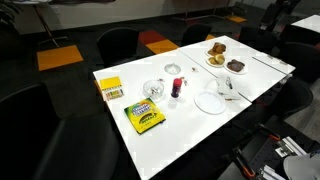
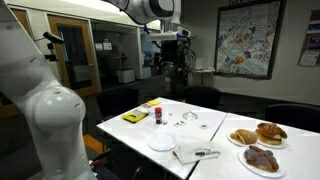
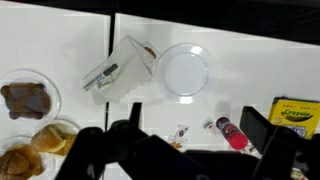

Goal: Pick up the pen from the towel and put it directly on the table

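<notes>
The pen (image 3: 100, 75), a short dark stick, lies on the white towel (image 3: 128, 62) on the white table (image 3: 60, 40). In both exterior views the pen (image 2: 207, 153) rests on the towel (image 2: 190, 154), next to a white plate; in an exterior view the towel (image 1: 226, 86) is near the table's right part. My gripper (image 3: 195, 128) is open and empty. It hangs high above the table (image 2: 215, 120) in an exterior view (image 2: 168, 55), well away from the pen.
A round white plate (image 3: 183, 72) lies beside the towel. A small red bottle (image 3: 232, 133), a yellow crayon box (image 3: 295, 113) and small wrappers (image 3: 180, 133) are nearby. Plates of pastries (image 3: 25, 100) sit at the table end (image 2: 258, 133). Dark chairs surround the table.
</notes>
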### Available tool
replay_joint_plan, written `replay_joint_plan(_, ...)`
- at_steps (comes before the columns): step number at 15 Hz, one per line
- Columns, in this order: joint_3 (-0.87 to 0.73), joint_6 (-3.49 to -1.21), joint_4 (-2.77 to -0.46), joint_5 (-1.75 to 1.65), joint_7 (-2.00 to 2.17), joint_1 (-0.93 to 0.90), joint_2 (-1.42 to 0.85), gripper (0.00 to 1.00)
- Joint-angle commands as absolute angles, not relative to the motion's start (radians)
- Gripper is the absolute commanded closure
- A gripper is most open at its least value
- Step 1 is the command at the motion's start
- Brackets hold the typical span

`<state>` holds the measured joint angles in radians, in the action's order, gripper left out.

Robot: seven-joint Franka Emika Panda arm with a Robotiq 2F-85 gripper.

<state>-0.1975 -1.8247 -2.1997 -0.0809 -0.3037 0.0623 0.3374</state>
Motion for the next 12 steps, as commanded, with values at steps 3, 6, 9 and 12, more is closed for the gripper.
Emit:
replay_joint_plan(3, -0.266, -2.186, -2.367, -0.085, -0.253, 0.161, 0.336, 0.0)
replay_joint_plan(6, -0.306, -2.338, -2.419, -0.016, -0.221, 0.181, 0.307, 0.0)
replay_joint_plan(9, -0.331, -2.449, -2.451, 0.076, -0.197, 0.186, 0.275, 0.0)
replay_joint_plan(12, -0.326, -2.412, -2.439, 0.101, -0.179, 0.196, 0.27, 0.0)
